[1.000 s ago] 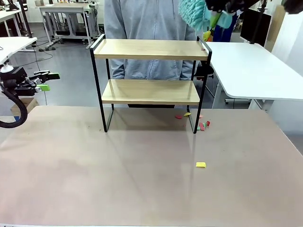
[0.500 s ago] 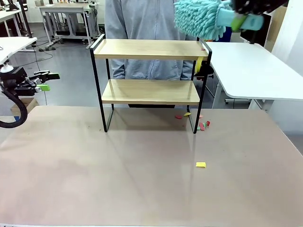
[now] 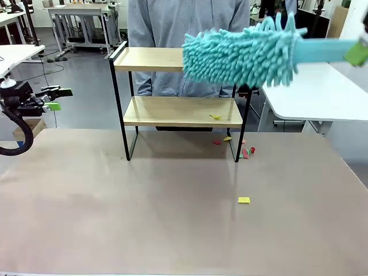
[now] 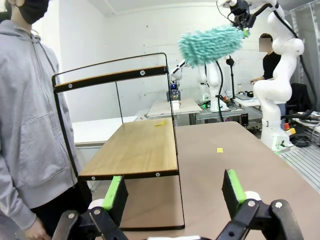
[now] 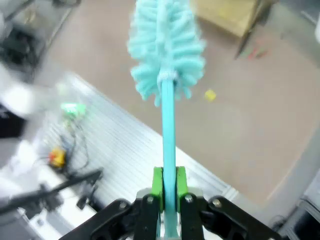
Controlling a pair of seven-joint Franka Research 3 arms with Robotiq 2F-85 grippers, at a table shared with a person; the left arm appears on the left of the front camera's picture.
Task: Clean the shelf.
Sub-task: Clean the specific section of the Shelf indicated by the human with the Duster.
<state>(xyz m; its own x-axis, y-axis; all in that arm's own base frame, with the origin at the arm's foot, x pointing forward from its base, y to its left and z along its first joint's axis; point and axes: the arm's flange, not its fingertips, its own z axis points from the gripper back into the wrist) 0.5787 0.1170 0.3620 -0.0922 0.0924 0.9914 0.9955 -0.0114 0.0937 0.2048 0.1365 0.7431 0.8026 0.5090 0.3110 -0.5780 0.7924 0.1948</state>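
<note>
Beyond left fingers [image 4: 232,186], the shelf [image 4: 135,150]

Counter [image 3: 144,218] in front of the shelf [image 3: 172,112] is wide open bar a yellow scrap [image 3: 244,200], the gap between the boards is free from the front, the teal duster [image 3: 241,54] hangs by the top board's right end, and a person [image 3: 172,23] stands close behind.

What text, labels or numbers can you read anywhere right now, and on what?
None legible.
The shelf boards are plain wood.
The teal duster carries no print.
The yellow scrap on the table looks blank.
The right wrist view is too blurred to read anything.
</note>
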